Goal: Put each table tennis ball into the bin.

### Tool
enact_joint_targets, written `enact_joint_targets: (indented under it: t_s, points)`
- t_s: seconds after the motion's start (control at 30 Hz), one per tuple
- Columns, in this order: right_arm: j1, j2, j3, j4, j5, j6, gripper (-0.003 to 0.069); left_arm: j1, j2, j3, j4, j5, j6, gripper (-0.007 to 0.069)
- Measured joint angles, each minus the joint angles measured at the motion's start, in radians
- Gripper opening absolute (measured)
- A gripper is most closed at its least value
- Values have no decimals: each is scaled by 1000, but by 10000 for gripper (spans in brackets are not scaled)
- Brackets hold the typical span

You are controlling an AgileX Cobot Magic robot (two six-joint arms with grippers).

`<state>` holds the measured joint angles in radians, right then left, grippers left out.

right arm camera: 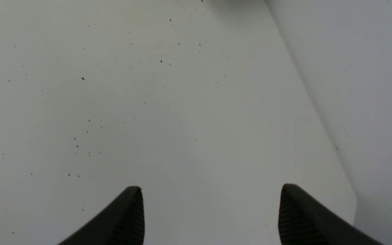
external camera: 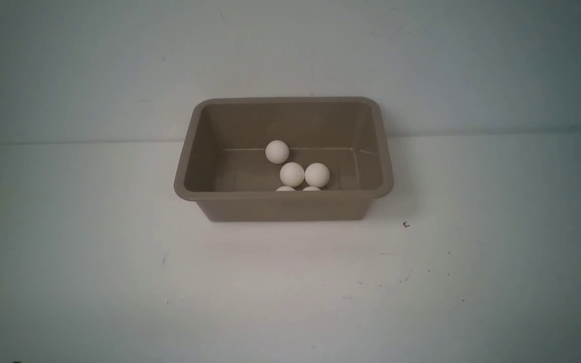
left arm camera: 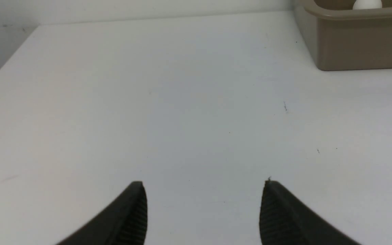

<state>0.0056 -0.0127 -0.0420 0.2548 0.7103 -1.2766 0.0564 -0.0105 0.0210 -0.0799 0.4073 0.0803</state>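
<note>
Left end effector (left arm camera: 204, 190) open, fingers spread, holding nothing, above bare worktop (left arm camera: 182, 102); right end effector (right arm camera: 211, 195) likewise open and unladen; the bin (external camera: 283, 206) stands well apart from both, at mid-worktop near the back wall; five table tennis balls (external camera: 291, 174) lie inside it, clustered towards its near wall; no legible writing seen.

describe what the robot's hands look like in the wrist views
Only the fingertips show. The left hand and right hand each have two matte black fingers tapering to rounded tips, with fine ribbing on the inner pads. No cables, markings or arm links are visible.
</note>
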Motion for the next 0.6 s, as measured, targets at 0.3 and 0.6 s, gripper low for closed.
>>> enact_joint_targets:
  t_s: [0.3, 0.6]
  points:
    - [0, 0, 0, 0, 0, 0, 482, 0, 0, 0, 0, 0, -1, 405]
    - [0, 0, 0, 7, 0, 0, 482, 0, 0, 0, 0, 0, -3, 405]
